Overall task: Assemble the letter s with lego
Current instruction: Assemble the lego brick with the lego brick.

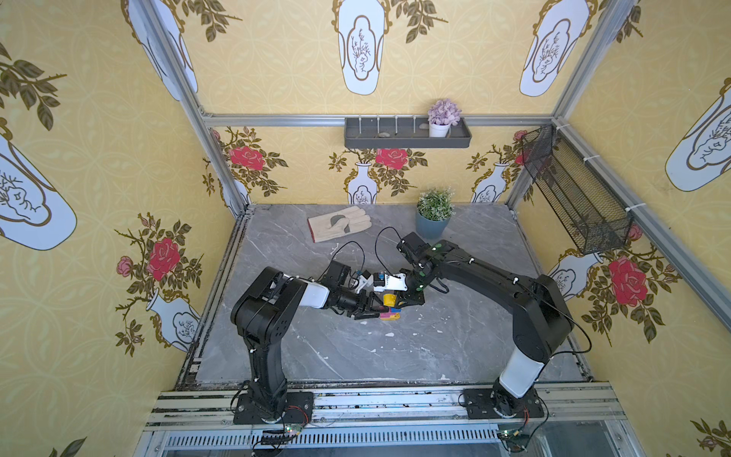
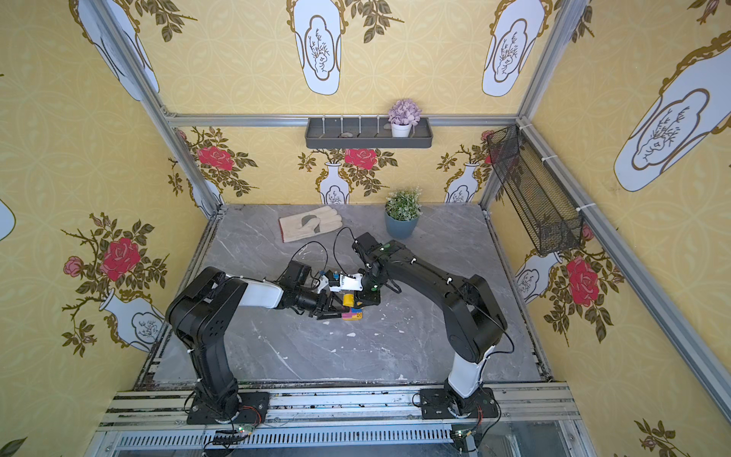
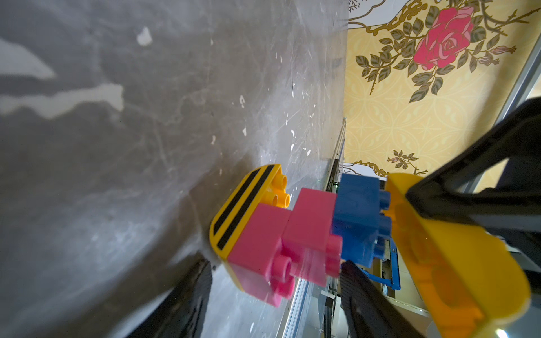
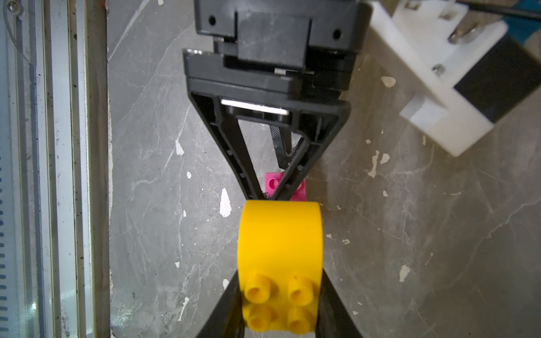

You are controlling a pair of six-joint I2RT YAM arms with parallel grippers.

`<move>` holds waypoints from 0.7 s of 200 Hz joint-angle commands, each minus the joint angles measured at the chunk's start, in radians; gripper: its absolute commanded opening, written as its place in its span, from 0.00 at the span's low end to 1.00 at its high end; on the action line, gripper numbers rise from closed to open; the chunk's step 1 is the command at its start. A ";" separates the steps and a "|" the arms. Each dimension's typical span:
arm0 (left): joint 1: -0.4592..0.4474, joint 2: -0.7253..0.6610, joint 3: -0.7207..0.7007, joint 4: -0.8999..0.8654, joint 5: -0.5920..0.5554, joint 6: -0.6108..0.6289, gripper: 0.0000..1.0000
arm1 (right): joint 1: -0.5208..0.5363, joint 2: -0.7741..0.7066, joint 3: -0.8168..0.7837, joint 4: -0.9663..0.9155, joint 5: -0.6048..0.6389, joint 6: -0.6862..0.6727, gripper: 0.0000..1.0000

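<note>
The right hand point(image 4: 280, 275) is clamped narrow on a plain yellow oblong plastic brick point(image 4: 279, 234) with a rounded end. Its fingers sit on the brick's two sides at the bottom centre of the right wrist view. The left hand point(image 3: 276, 263), jaws partway closed, straddles the stack point(image 3: 292, 234) low in the left wrist view. That stack is a black-striped yellow brick point(image 3: 243, 202) flat on the grey marble counter point(image 3: 117, 175), two pink square bricks point(image 3: 313, 222) stepped above it, and a blue square brick point(image 3: 357, 216) last. In both top views the stack point(image 1: 389, 314) point(image 2: 352, 314) sits just below centre frame, between the hands.

The plain yellow brick meets the blue one at a tilt, and blue studs show in the gap, so it looks unseated. To finish well, level the brick so its hollow underside lies square over the studs. Then press straight along the stack toward the counter while the left hand braces. Pushing at a tilt could lever the pink bricks apart or slide the base.
</note>
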 commanded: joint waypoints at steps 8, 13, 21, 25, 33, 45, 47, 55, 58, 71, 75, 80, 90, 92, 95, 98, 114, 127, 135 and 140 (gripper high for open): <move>0.001 0.017 -0.008 -0.112 -0.139 0.015 0.73 | 0.000 0.000 -0.008 0.018 -0.021 -0.006 0.30; 0.001 0.018 -0.006 -0.112 -0.140 0.015 0.73 | 0.000 0.001 -0.010 0.019 -0.022 -0.006 0.30; 0.001 0.019 -0.004 -0.112 -0.139 0.014 0.73 | 0.000 0.002 -0.010 0.020 -0.023 -0.006 0.30; 0.001 0.019 -0.004 -0.112 -0.139 0.015 0.73 | 0.000 0.003 -0.010 0.023 -0.023 -0.007 0.30; 0.001 0.019 -0.003 -0.113 -0.140 0.014 0.73 | 0.000 0.004 -0.010 0.024 -0.024 -0.005 0.30; 0.001 0.021 -0.003 -0.113 -0.138 0.016 0.73 | 0.000 0.005 -0.010 0.026 -0.027 -0.006 0.30; 0.001 0.021 -0.002 -0.113 -0.138 0.017 0.73 | 0.000 0.005 -0.011 0.025 -0.026 -0.006 0.30; 0.001 0.022 -0.002 -0.113 -0.139 0.016 0.73 | 0.001 0.008 -0.010 0.026 -0.027 -0.005 0.30; 0.002 0.023 -0.001 -0.113 -0.139 0.018 0.73 | 0.000 0.008 -0.009 0.027 -0.026 -0.005 0.30; 0.001 0.024 -0.001 -0.114 -0.137 0.019 0.73 | 0.000 0.010 -0.009 0.027 -0.026 -0.005 0.30; 0.001 0.025 -0.001 -0.115 -0.137 0.020 0.73 | 0.000 0.012 -0.009 0.029 -0.025 -0.006 0.30; 0.001 0.025 -0.001 -0.116 -0.137 0.020 0.73 | 0.000 0.014 -0.008 0.029 -0.024 -0.005 0.30; 0.001 0.026 0.000 -0.115 -0.136 0.019 0.73 | 0.000 0.018 -0.006 0.030 -0.025 -0.006 0.30; 0.001 0.027 0.000 -0.115 -0.134 0.020 0.73 | 0.001 0.018 -0.006 0.030 -0.025 -0.006 0.30; 0.001 0.028 0.000 -0.115 -0.135 0.021 0.73 | 0.001 0.018 -0.005 0.029 -0.023 -0.006 0.30; 0.001 0.028 0.000 -0.115 -0.135 0.022 0.73 | 0.001 0.020 -0.004 0.030 -0.023 -0.005 0.29; 0.002 0.031 0.003 -0.115 -0.134 0.023 0.73 | 0.004 0.024 0.002 0.030 -0.021 -0.005 0.30; 0.001 0.031 0.002 -0.115 -0.133 0.023 0.73 | 0.005 0.025 0.003 0.030 -0.021 -0.006 0.30; 0.001 0.032 0.002 -0.115 -0.133 0.023 0.73 | 0.006 0.027 0.007 0.030 -0.021 -0.005 0.30; 0.001 0.033 0.003 -0.115 -0.132 0.022 0.73 | 0.006 0.029 0.008 0.029 -0.020 -0.005 0.29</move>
